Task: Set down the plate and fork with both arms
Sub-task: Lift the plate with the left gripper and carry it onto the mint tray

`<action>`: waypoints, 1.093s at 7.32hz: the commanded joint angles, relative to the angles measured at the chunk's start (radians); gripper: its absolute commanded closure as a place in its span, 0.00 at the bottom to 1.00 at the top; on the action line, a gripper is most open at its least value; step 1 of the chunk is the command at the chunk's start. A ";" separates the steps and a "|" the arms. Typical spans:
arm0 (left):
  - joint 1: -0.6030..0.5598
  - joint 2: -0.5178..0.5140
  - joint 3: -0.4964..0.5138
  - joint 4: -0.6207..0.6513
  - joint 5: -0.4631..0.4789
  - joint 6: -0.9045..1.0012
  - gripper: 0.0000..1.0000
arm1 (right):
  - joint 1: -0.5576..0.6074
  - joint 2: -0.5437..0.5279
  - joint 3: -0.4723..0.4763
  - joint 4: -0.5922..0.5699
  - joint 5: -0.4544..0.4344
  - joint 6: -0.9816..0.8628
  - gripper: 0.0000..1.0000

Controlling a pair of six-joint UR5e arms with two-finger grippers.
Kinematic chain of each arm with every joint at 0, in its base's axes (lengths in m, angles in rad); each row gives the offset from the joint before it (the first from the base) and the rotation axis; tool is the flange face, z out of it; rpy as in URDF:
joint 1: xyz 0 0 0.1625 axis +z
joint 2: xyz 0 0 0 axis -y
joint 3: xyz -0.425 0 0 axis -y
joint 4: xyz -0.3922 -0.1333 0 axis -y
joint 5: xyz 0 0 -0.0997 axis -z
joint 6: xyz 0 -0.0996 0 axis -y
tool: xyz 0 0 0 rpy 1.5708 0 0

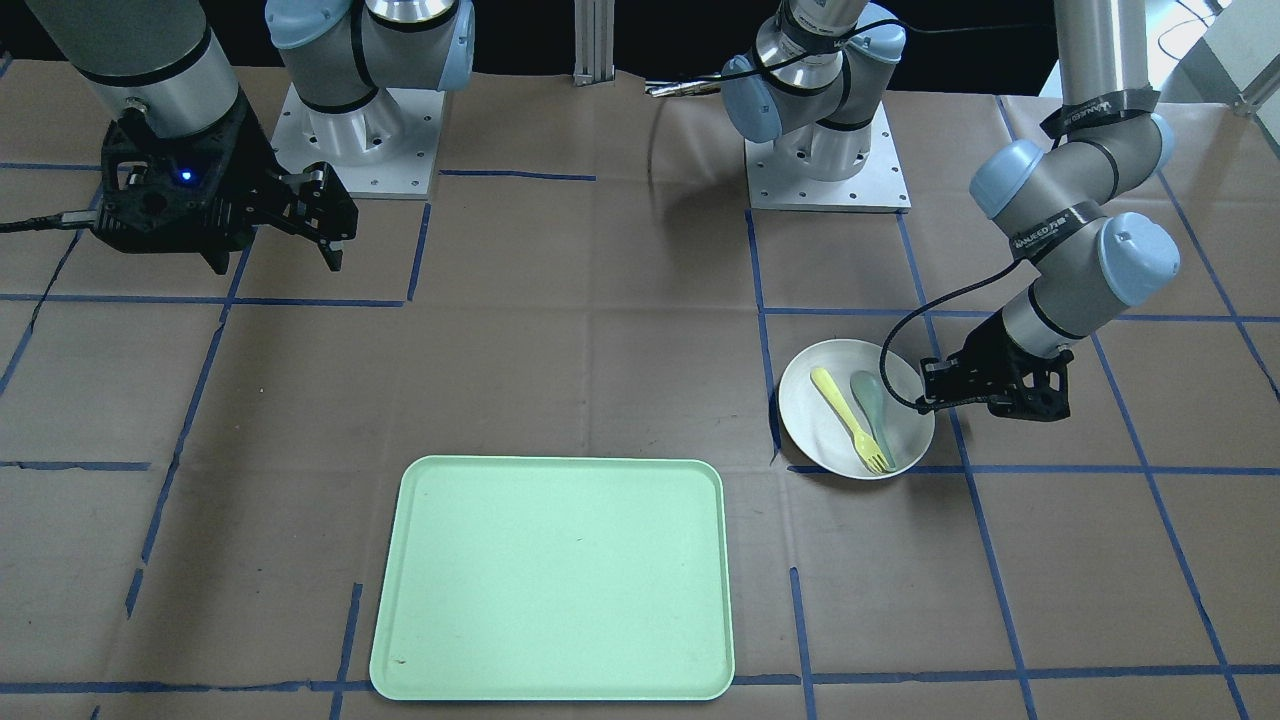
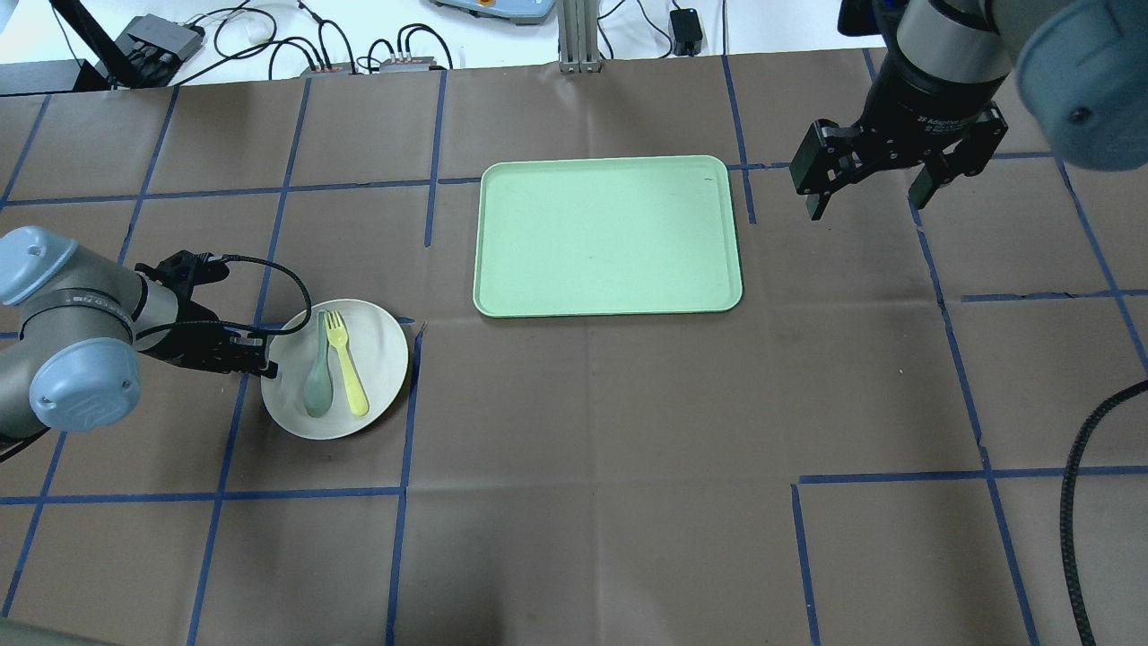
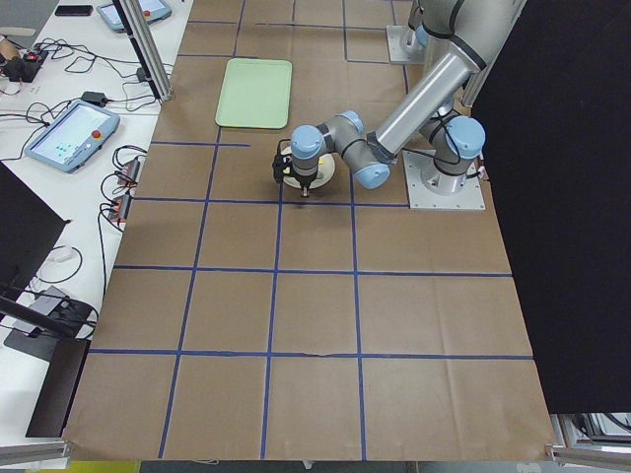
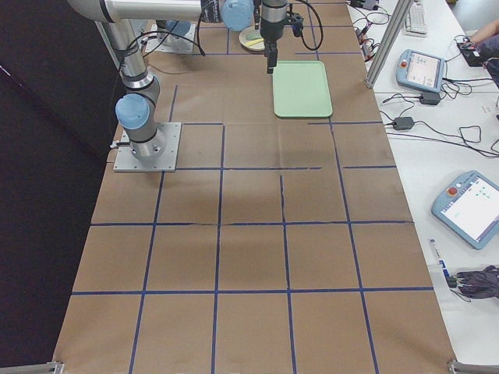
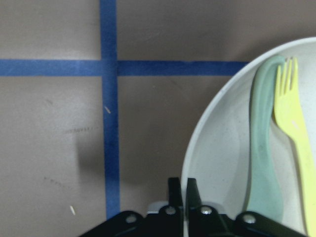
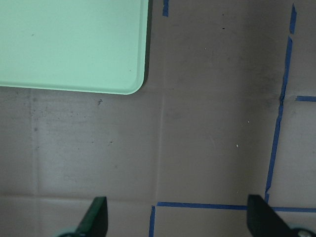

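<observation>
Plate (image 2: 381,345) holds fork (image 2: 346,363) beside spoon (image 2: 318,381), its rim pinched by left end effector (image 2: 267,366); right end effector (image 2: 867,206) gapes apart

Overhead view: behind robot, high, looks forward and down; tray (image 2: 608,235) sits far-centre. Front-facing view: opposite side, steep down, tray nearest camera, arm bases (image 1: 828,170) beyond it. Both share tray and plate (image 1: 812,425). Side views: table (image 3: 315,296) ends, far off, tray small toward far end. Left wrist view: close over plate rim. Right wrist view: high over bare table, tray corner at upper left.
</observation>
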 commanded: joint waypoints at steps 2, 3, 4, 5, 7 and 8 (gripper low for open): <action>-0.014 0.038 0.029 -0.003 -0.056 -0.007 0.97 | 0.000 0.000 0.000 0.000 0.000 0.000 0.00; -0.022 0.032 0.047 -0.011 -0.079 -0.009 0.98 | 0.000 0.000 0.000 -0.001 0.000 0.000 0.00; -0.027 0.015 0.061 -0.012 -0.093 -0.009 0.98 | 0.000 0.000 0.000 0.000 -0.001 0.000 0.00; -0.065 0.004 0.088 -0.012 -0.110 -0.010 1.00 | 0.000 0.000 0.000 -0.001 -0.002 0.000 0.00; -0.164 -0.043 0.209 -0.066 -0.110 -0.069 1.00 | 0.000 0.000 0.000 0.000 -0.001 0.000 0.00; -0.213 -0.095 0.278 -0.066 -0.110 -0.090 1.00 | 0.000 0.000 0.000 0.000 0.000 0.000 0.00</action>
